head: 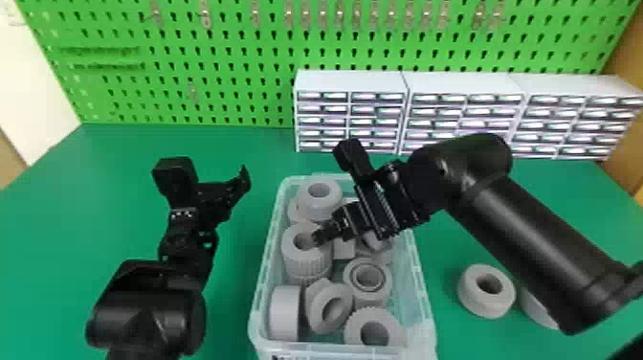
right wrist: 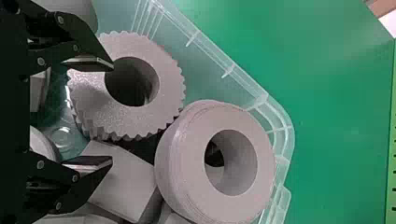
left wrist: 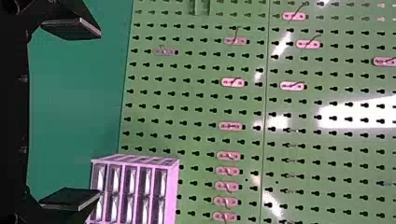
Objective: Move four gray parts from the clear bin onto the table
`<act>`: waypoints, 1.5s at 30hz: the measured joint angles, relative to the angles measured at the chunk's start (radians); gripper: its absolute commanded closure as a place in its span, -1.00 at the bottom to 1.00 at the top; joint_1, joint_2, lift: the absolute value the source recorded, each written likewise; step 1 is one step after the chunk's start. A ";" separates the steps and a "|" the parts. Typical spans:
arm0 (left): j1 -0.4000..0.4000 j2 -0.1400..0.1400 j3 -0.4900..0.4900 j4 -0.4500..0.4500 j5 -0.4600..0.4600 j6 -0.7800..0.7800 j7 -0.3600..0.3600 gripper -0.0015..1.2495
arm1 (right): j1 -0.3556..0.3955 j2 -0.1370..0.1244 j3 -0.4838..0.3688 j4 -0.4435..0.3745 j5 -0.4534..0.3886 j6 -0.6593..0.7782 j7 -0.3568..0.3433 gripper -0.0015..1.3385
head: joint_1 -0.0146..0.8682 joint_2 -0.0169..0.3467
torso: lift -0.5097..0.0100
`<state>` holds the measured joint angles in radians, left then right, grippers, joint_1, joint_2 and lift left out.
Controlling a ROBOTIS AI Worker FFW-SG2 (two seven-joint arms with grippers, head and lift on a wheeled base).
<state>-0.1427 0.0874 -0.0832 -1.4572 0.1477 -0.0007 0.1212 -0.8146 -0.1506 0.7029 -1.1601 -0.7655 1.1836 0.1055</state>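
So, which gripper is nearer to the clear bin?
Right. The right gripper is over a toothed gray part in the clear bin; the left gripper is outside, off to the bin's left.

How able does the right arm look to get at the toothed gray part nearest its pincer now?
Probably yes: the pincer is open, one finger is at the hole of this toothed gray part, and nothing seems to lie on top. The smooth gray ring close beside might crowd the grip.

Left gripper [head: 211,173] — spread, right gripper [head: 333,194] — spread, angled down
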 measured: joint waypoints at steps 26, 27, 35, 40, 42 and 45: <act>-0.002 0.000 -0.003 0.003 0.000 -0.001 0.000 -0.85 | -0.005 0.012 0.052 0.074 -0.021 -0.122 0.006 -0.19 | 0.60 -0.51 | 0.76; -0.003 0.000 -0.003 0.003 0.000 -0.001 0.000 -0.85 | -0.005 0.012 0.054 0.076 -0.022 -0.124 0.006 -0.19 | 0.60 -0.51 | 0.76; -0.007 0.001 -0.003 0.003 0.000 -0.001 0.000 -0.85 | -0.008 0.014 0.069 0.086 -0.026 -0.133 0.006 -0.19 | 0.60 -0.51 | 0.76; -0.008 0.001 -0.001 0.003 0.000 -0.001 0.000 -0.85 | -0.008 0.014 0.074 0.087 -0.027 -0.134 0.006 -0.18 | 0.60 -0.51 | 0.76; -0.008 0.002 -0.001 0.003 0.000 -0.001 0.000 -0.85 | -0.008 0.014 0.074 0.088 -0.026 -0.135 0.006 -0.19 | 0.60 -0.51 | 0.76; -0.008 0.002 -0.001 0.003 0.000 -0.001 0.000 -0.85 | -0.009 0.015 0.075 0.091 -0.023 -0.138 0.005 -0.19 | 0.60 -0.51 | 0.76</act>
<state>-0.1503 0.0890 -0.0845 -1.4542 0.1479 -0.0015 0.1212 -0.8234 -0.1358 0.7776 -1.0694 -0.7888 1.0457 0.1108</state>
